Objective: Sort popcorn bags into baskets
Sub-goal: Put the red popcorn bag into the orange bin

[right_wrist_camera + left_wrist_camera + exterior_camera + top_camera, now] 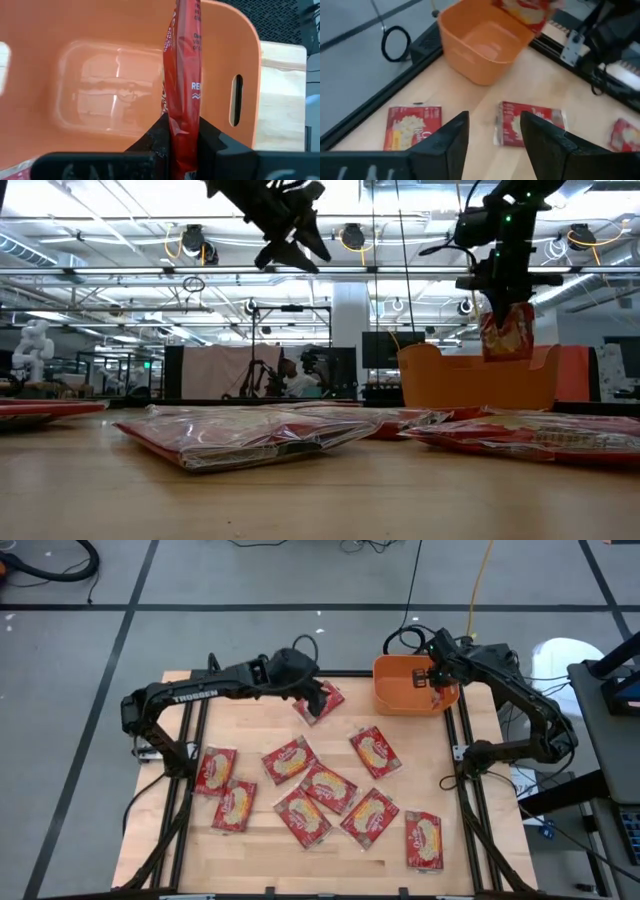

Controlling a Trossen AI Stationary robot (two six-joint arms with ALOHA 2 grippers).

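Several red popcorn bags [330,788] lie flat on the wooden table. The orange basket [384,688] stands at the far right corner. My right gripper [437,678] hangs over it, shut on one bag [508,332]. That bag dangles above the basket's opening [100,90]. My left gripper [312,700] hovers high [288,248] over the far middle of the table, open, with nothing between its fingers [492,140]. Below it lies a bag [412,127] near the far edge, and another [530,122] a little nearer the front. My right gripper pinches the bag's upper end [183,131] between its two fingers, from above and pointing steeply down. The bag hangs edge-on below the fingers, lifted clear of the table, its lower end [506,352] at about the height of the basket's rim.
A black frame rail [462,730] runs around the table's edges, close beside the basket. Bags crowd the table's middle and near half [300,818]. One bag [423,840] lies near the front right corner, two [224,788] at the left.
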